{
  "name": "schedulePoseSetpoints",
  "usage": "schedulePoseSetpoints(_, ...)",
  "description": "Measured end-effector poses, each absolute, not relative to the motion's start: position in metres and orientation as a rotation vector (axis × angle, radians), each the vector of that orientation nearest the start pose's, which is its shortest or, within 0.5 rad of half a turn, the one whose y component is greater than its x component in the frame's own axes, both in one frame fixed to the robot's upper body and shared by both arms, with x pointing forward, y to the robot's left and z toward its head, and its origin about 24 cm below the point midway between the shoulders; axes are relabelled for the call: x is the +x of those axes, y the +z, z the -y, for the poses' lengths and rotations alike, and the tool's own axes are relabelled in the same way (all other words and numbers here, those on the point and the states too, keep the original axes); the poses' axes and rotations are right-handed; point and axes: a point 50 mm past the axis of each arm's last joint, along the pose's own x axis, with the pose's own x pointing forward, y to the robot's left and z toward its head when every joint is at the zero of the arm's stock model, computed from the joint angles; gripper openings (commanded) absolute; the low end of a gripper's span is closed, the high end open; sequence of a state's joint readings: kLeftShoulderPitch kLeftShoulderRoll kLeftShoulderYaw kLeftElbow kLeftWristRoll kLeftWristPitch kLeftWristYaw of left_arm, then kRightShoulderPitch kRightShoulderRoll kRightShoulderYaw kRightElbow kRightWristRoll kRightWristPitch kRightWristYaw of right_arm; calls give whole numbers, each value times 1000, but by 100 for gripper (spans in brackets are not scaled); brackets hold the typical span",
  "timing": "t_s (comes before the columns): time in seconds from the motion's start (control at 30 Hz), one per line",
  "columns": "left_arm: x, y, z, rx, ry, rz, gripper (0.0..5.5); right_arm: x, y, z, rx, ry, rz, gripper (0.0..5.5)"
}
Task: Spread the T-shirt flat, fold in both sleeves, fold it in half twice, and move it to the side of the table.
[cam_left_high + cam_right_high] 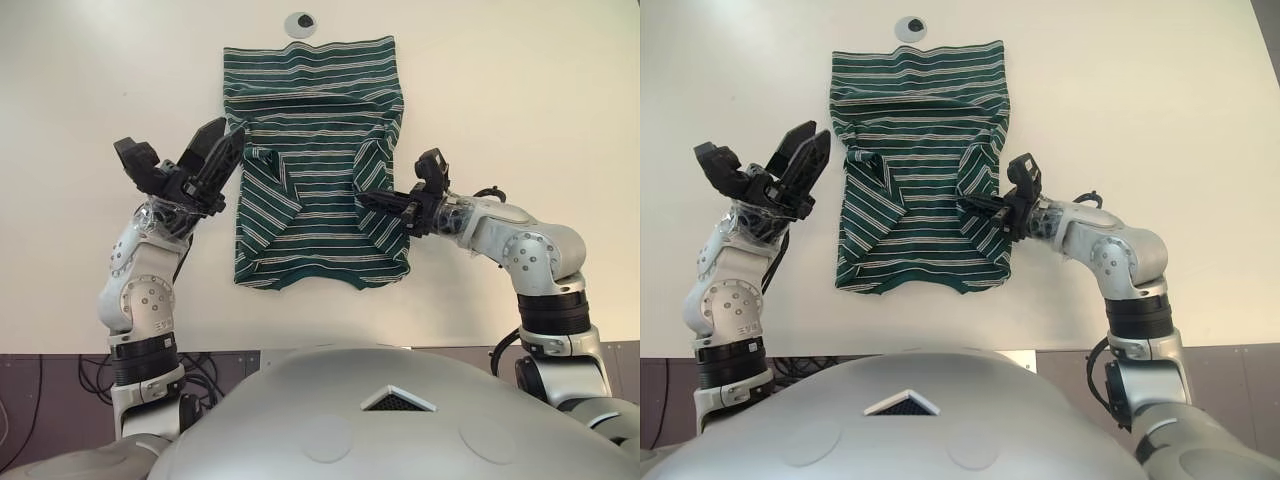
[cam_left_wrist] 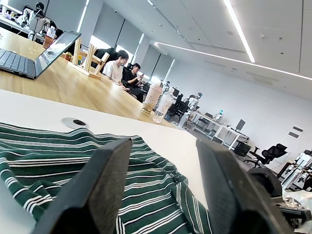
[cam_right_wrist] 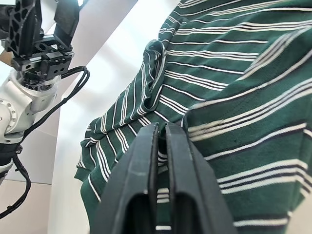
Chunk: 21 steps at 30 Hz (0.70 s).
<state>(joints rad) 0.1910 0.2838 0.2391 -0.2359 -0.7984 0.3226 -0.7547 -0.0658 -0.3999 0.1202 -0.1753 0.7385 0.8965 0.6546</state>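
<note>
1. Item under inspection: the dark green T-shirt with white stripes [image 1: 315, 150] lies on the white table [image 1: 520, 100], midway between the arms. Its far edge is just near of a small round grey table grommet [image 1: 300, 22].
2. Condition of the cloth: the left sleeve [image 1: 270, 175] and the right sleeve [image 1: 380, 175] are both turned in over the body. The panel is roughly rectangular, with wrinkles along the near edge and a ridge at the left fold.
3. Left gripper [image 1: 178, 142]: raised just left of the shirt and clear of the cloth. Its fingers [image 2: 105, 190] are spread wide and carry nothing.
4. Right gripper [image 1: 372, 200]: low at the edge of the right sleeve fold. Its fingers [image 3: 141, 180] are drawn nearly together. I cannot tell whether cloth is caught between them.
5. Judged step: the sleeve folds appear complete, and the first fold in half is due.
6. Recommendation:
   - Free the right fingers without dragging the sleeve back out.
   - Take the two near corners, one per gripper, pinching through all layers so the sleeves travel with the body.
   - Lift both corners evenly, carry them to the far edge, and lay edge to edge before opening.
7. Risk: an uneven lift would skew the fold.
</note>
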Motion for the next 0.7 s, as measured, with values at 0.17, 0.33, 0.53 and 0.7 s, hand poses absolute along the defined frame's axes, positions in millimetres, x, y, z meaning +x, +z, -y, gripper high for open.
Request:
schedulePoseSetpoints(0.17,196,68,-226,-280,-594,17,240,218,57,141,476,1029,-579,179)
schedulePoseSetpoints(0.33,164,53,-257,299,-672,-60,240,216,75,195,271,999,-411,194)
schedulePoseSetpoints(0.53,126,34,-273,849,-1020,-172,300,189,60,232,-192,1117,-213,215)
schedulePoseSetpoints(0.7,120,35,-272,1003,-1153,-73,376,166,30,252,-652,1342,-243,308)
